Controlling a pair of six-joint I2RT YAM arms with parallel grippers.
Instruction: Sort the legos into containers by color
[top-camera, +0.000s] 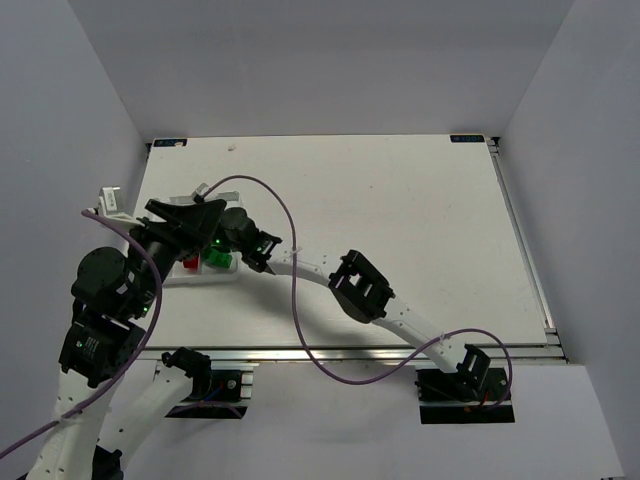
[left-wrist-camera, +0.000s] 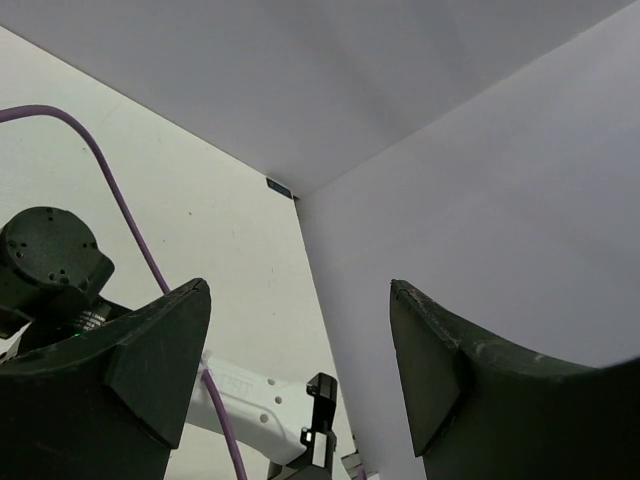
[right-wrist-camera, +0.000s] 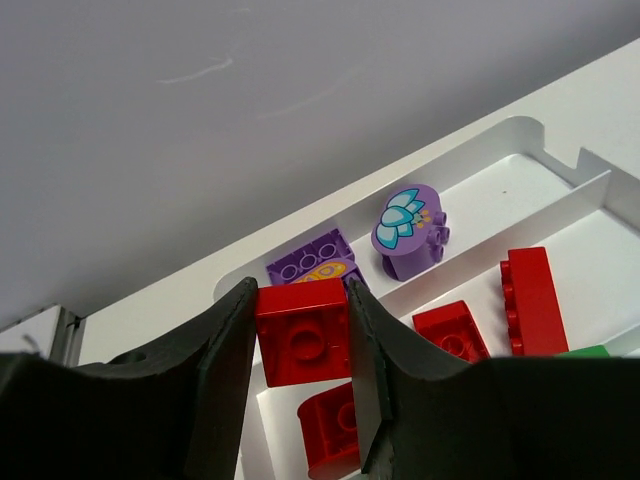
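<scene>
Separately, tray compartments (right-wrist-camera: 500, 190) hold purple legos (right-wrist-camera: 408, 232), red legos (right-wrist-camera: 531, 300).

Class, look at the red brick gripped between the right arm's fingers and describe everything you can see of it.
The red brick is a small, squarish block of glossy plastic, with one round tube showing in the hollow underside turned toward the wrist camera. The right tool is shut on it, its dark fingers pressing two opposite sides. It is held over the compartment of the white tray that holds other red bricks, near the purple pieces. Whether it touches the brick beneath is unclear.
</scene>
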